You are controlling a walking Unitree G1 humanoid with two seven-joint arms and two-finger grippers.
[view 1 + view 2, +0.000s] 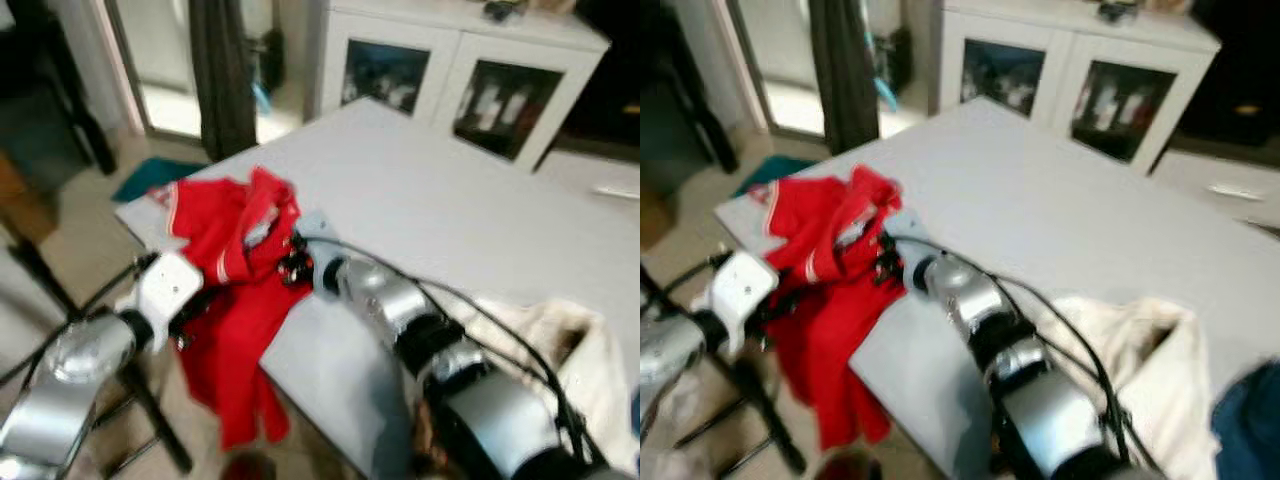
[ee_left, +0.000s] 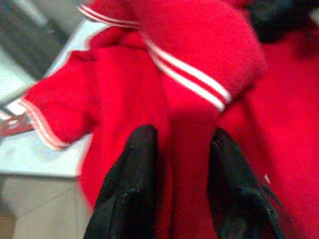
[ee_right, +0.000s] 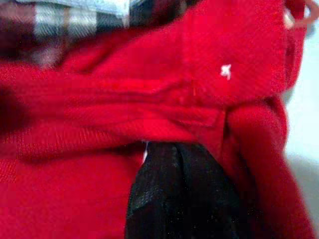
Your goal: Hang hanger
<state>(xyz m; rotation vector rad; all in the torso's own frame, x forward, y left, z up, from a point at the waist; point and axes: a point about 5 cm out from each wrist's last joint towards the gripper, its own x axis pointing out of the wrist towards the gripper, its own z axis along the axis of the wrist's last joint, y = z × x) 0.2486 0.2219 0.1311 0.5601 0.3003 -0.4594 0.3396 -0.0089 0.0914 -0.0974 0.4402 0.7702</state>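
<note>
I have both grippers on the red shirt (image 1: 235, 290) draped over the surface (image 1: 450, 210) corner: left gripper (image 2: 182, 194) spread astride a fold, right gripper (image 3: 182, 194) pinching cloth. Next, I'd lift it clear; hanger partly visible.

Left pincer (image 2: 182, 149) fingers (image 2: 132, 189) parted, straddling fold of red shirt (image 2: 199, 84) with white stripes.

A pale grey table (image 1: 470, 200) takes up most of the scene. A cream cloth (image 1: 560, 350) lies bunched at its near right edge, with a bit of blue fabric (image 1: 1250, 430) just beside it. Behind the table stands a white cabinet (image 1: 450, 50) with glass doors. A dark curtain (image 1: 222, 70) hangs nearby, and what may be a teal mat (image 1: 150, 177) lies on the floor.
</note>
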